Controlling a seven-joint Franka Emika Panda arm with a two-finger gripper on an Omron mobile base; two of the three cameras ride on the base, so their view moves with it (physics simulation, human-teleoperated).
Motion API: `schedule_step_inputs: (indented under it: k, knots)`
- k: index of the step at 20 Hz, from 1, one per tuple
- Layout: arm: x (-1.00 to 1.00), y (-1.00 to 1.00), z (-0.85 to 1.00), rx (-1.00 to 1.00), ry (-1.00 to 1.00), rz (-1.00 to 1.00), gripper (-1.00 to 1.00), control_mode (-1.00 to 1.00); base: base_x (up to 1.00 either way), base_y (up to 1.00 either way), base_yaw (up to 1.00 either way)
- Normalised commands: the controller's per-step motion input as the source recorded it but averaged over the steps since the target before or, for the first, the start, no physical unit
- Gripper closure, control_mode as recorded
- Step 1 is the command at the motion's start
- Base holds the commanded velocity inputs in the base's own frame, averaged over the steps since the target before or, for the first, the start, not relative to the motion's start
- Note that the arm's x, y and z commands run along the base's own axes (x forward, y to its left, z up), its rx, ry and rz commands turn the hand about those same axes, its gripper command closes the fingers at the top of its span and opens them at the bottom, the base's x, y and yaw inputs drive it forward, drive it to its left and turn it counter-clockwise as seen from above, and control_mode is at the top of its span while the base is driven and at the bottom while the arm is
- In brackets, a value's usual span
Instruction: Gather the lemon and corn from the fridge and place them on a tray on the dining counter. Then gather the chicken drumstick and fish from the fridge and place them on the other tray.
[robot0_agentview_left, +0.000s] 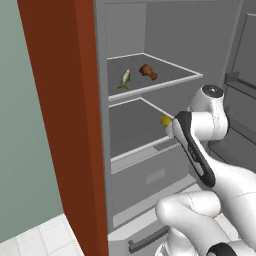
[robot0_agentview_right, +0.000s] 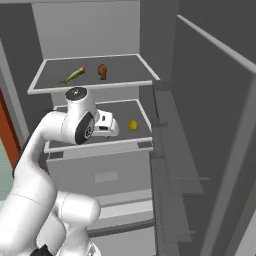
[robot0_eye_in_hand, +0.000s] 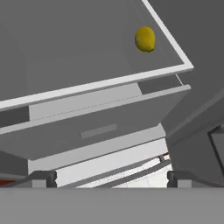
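The fridge stands open. A yellow lemon (robot0_agentview_left: 165, 120) (robot0_agentview_right: 132, 125) (robot0_eye_in_hand: 145, 39) lies near the right front corner of the lower shelf (robot0_agentview_right: 90, 145). On the upper shelf (robot0_agentview_right: 90, 86) a green fish (robot0_agentview_left: 125, 78) (robot0_agentview_right: 73, 75) lies left of a brown chicken drumstick (robot0_agentview_left: 148, 72) (robot0_agentview_right: 102, 71). My gripper (robot0_agentview_right: 109, 127) (robot0_eye_in_hand: 111, 178) hovers in front of the lower shelf, left of the lemon and apart from it. It is open, with nothing between its fingertips (robot0_eye_in_hand: 43, 177). The corn, the trays and the dining counter are out of view.
A grey drawer (robot0_eye_in_hand: 96, 131) (robot0_agentview_left: 150, 175) sits under the lower shelf. The open fridge door (robot0_agentview_right: 210, 125) with its rails stands close on the right. A tall red-brown panel (robot0_agentview_left: 60, 100) borders the fridge on the left.
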Motion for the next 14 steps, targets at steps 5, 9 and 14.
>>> schedule_step_inputs:
  k: [5, 9, 14]
  knots:
    - [0.55, -0.19, -0.1, 0.0, -0.04, 0.05, -1.0, -1.0, 0.0, 0.0, 0.0]
    - [0.59, -0.16, -0.1, 0.0, -0.02, 0.04, -1.0, -1.0, 0.0, 0.0, 0.0]
    - [0.65, -0.12, -0.1, 0.0, 0.02, 0.02, -1.0, -1.0, 0.0, 0.0, 0.0]
